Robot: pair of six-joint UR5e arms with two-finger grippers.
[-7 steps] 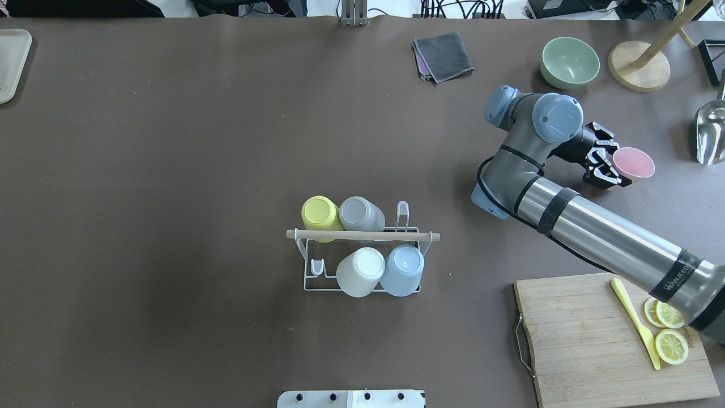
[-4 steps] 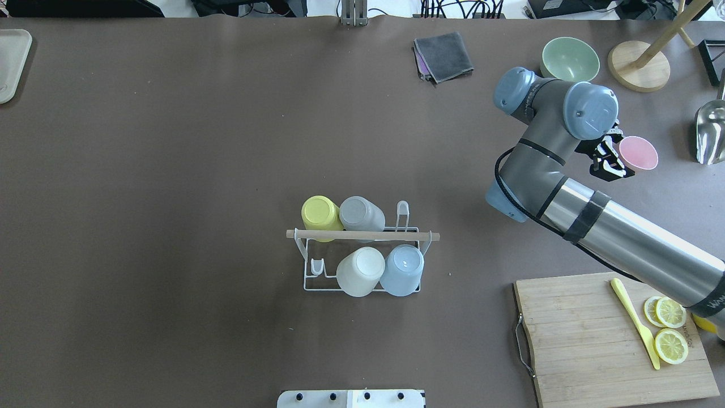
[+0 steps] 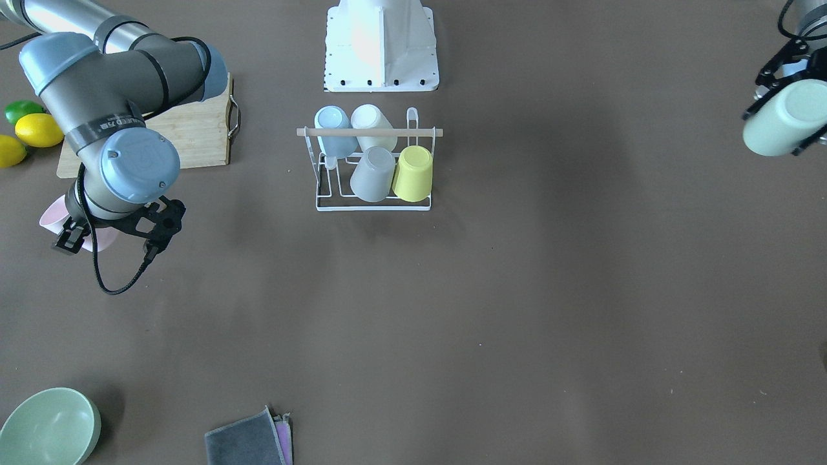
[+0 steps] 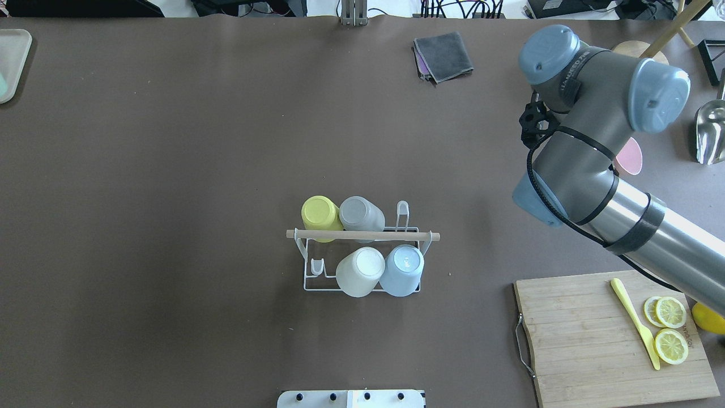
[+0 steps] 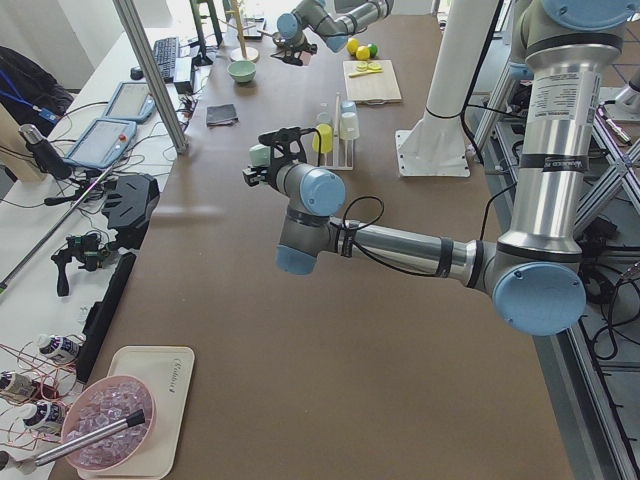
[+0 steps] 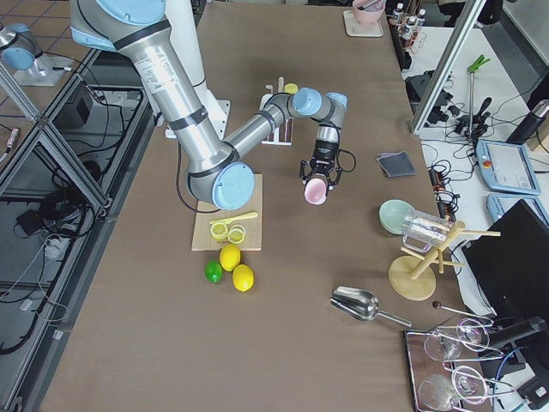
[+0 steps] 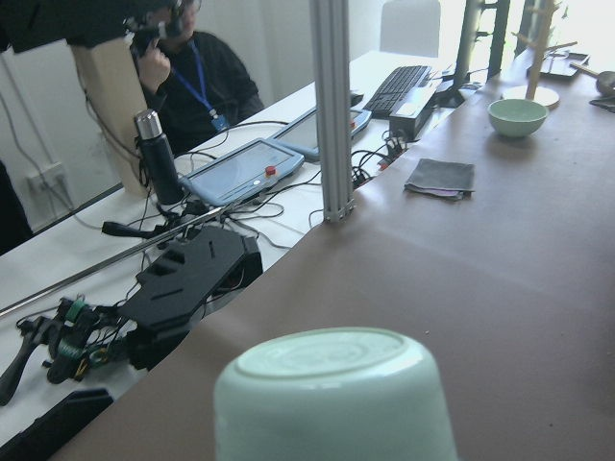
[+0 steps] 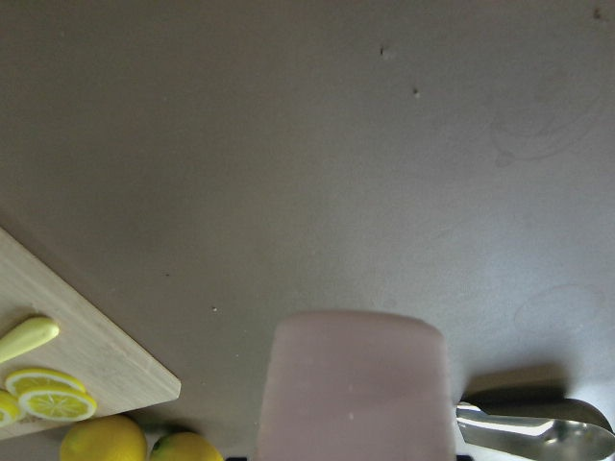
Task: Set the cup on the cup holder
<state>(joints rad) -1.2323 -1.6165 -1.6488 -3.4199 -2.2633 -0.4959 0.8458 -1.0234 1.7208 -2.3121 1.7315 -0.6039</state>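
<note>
The cup holder [image 4: 362, 234], a white wire rack with a wooden rod, stands mid-table and also shows in the front view [image 3: 369, 132]. It holds yellow, grey, white and blue cups upside down. Two prongs [image 4: 402, 211] are bare. My right gripper [image 3: 77, 234] is shut on a pink cup [image 3: 49, 217], held above the table at the right; the arm hides most of it from overhead [image 4: 630, 156]. It also shows in the right wrist view [image 8: 356, 384]. My left gripper [image 3: 785, 106] is shut on a pale green cup [image 3: 778, 123], seen in the left wrist view [image 7: 336, 394].
A cutting board [image 4: 589, 340] with lemon slices and a yellow knife lies at the near right, with whole lemons beside it. A green bowl [image 3: 48, 426], a grey cloth [image 4: 443, 55], a metal scoop [image 4: 711, 133] and a wooden stand [image 6: 412, 279] sit at the far right.
My right arm has risen with the pink cup and turned its wrist over it, so the arm now covers most of the cup and the green bowl from overhead.
</note>
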